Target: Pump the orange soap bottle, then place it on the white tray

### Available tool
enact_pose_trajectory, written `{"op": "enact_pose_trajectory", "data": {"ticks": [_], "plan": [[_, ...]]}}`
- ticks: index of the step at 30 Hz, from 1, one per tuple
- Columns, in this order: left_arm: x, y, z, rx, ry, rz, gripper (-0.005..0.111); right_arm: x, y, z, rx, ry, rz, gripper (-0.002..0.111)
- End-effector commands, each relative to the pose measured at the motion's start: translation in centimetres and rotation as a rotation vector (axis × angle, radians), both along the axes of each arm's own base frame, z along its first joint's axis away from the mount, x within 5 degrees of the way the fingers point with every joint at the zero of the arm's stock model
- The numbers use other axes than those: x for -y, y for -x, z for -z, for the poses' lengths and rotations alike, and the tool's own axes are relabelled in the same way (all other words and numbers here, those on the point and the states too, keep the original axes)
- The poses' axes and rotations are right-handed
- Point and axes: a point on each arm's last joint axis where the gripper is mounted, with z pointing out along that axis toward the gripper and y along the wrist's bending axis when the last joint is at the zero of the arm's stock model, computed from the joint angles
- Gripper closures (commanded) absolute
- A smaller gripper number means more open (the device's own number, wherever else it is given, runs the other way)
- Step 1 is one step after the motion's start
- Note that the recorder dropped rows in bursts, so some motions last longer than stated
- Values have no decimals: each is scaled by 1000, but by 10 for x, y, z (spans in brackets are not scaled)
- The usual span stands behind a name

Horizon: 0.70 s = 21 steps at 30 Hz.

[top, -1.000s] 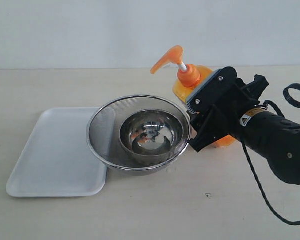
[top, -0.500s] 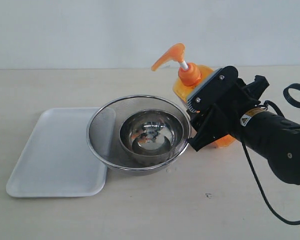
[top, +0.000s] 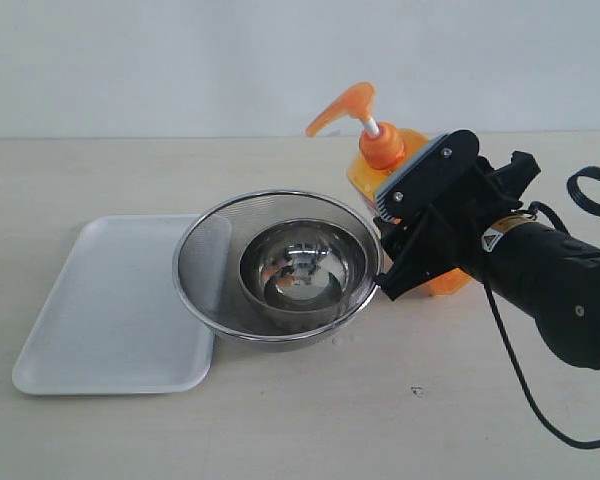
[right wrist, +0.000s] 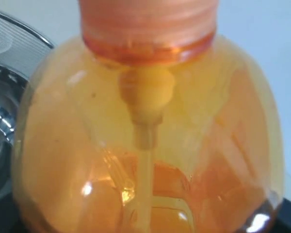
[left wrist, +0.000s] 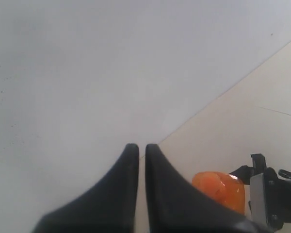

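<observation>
The orange soap bottle (top: 365, 172) stands tilted at the right of the strainer, its pump head (top: 342, 105) up on the white stem. My right gripper (top: 392, 240) is shut on the bottle's body from the near side. In the right wrist view the bottle (right wrist: 145, 136) fills the frame, with its dip tube showing inside. The white tray (top: 110, 300) lies flat at the left, bare. In the left wrist view my left gripper (left wrist: 137, 148) is shut on nothing, held high; the bottle's orange body (left wrist: 218, 189) shows beside it. The left gripper is out of the exterior view.
A round steel mesh strainer (top: 205, 255) holds a steel bowl (top: 302, 265) between tray and bottle; its rim overlaps the tray's right edge and touches the right gripper. A black cable (top: 520, 380) trails over the table at the right.
The pump head has shifted a little up and to the right as the bottle moves in the right gripper's hold. The orange reflection in the bowl has faded.
</observation>
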Motion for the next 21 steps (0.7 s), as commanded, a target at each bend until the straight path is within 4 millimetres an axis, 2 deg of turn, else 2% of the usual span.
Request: {"op": "enact_pose_trajectory", "data": {"ticks": [1, 7, 12, 21], "plan": [[-12, 15, -2, -35, -17, -44, 102, 1, 6, 15, -134, -6, 12, 108], [-35, 36, -6, -47, -44, -148, 102, 1, 6, 15, -147, -38, 28, 108], [-53, 62, -13, -31, -25, -185, 102, 1, 6, 14, -164, -86, 52, 108], [-74, 82, 5, -98, -57, -289, 102, 3, 5, 15, -190, -147, 114, 108]]}}
